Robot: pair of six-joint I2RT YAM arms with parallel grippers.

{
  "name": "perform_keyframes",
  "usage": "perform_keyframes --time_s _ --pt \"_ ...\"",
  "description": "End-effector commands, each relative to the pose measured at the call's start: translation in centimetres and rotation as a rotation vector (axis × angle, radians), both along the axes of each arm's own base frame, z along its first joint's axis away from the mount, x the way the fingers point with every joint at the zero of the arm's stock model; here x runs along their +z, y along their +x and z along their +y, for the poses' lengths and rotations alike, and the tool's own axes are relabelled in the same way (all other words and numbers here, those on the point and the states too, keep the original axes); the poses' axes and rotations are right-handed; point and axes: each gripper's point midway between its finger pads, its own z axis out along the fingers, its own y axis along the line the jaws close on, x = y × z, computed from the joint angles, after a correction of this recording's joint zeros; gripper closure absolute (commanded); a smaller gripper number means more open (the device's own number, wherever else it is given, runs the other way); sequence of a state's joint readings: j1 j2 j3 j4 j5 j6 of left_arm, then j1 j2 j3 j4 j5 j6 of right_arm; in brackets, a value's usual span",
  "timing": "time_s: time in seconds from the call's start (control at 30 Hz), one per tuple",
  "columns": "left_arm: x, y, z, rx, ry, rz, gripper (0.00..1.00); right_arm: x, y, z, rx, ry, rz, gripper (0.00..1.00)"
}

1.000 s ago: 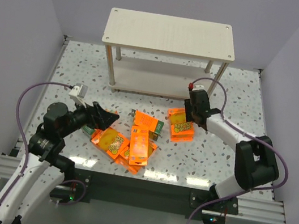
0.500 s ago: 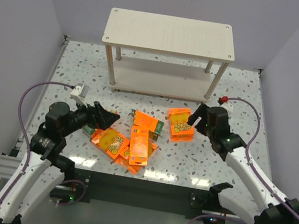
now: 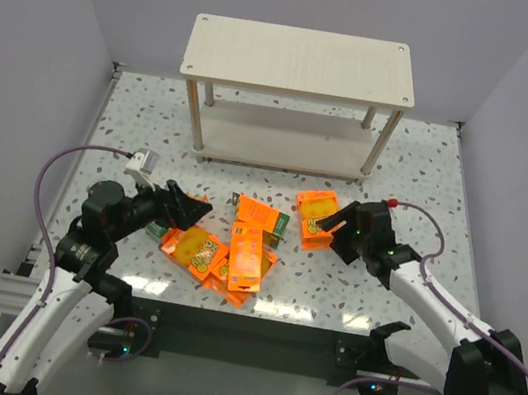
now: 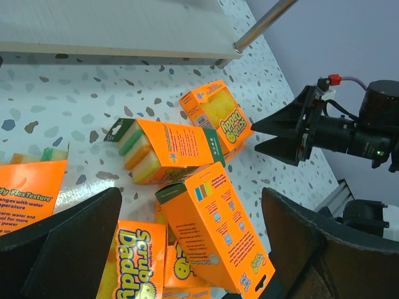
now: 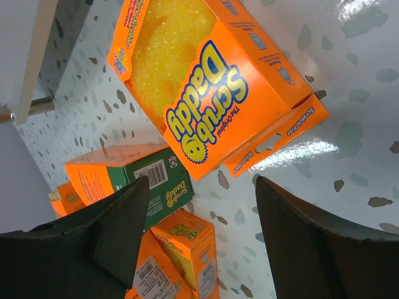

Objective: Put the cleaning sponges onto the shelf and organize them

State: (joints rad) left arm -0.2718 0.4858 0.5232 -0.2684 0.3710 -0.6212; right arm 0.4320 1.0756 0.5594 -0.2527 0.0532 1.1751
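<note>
Orange packs, the cleaning sponges [image 3: 235, 249], lie on the speckled table [image 3: 420, 173] in front of the shelf [image 3: 302, 62], apart from it. Your right gripper [image 3: 332, 227] is spread wide and grips nothing. Its fingers point at the single pack [image 3: 318, 217], which lies flat just ahead of them with its yellow face up; I cannot tell if they touch it. Your left gripper [image 3: 197, 207] is also wide open and empty, at the left side of the heap [image 4: 187, 205], where several packs overlap each other and one lies on its side.
</note>
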Motion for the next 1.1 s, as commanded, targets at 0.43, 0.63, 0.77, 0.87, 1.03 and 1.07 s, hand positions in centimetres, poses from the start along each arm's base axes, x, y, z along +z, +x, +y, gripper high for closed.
perform_keyframes --time_s 0.43,0.63,0.77,0.87,1.03,1.07 --pt "1.1 -0.1 -0.2 -0.012 -0.017 -0.032 0.00 -2.4 3.7 -1.4 -0.153 -0.037 0.012 0.32" --pt "1.0 -0.4 0.0 -0.002 -0.008 -0.032 0.00 -2.1 6.2 -3.9 -0.184 -0.148 -0.004 0.32" --pt "0.7 -0.4 0.1 -0.001 -0.009 -0.028 0.00 -1.2 7.7 -5.0 -0.178 -0.205 -0.030 0.32" --pt "0.6 -0.4 0.1 -0.001 -0.008 -0.025 0.00 -0.8 8.4 -5.5 -0.153 -0.214 -0.043 0.32" --pt "0.5 -0.4 0.0 -0.002 -0.013 -0.023 0.00 -0.3 8.0 -4.5 -0.032 -0.217 -0.027 0.30" --pt "0.5 -0.4 0.0 -0.002 -0.016 -0.021 0.00 -0.6 7.3 -4.0 0.007 -0.202 -0.005 0.29"
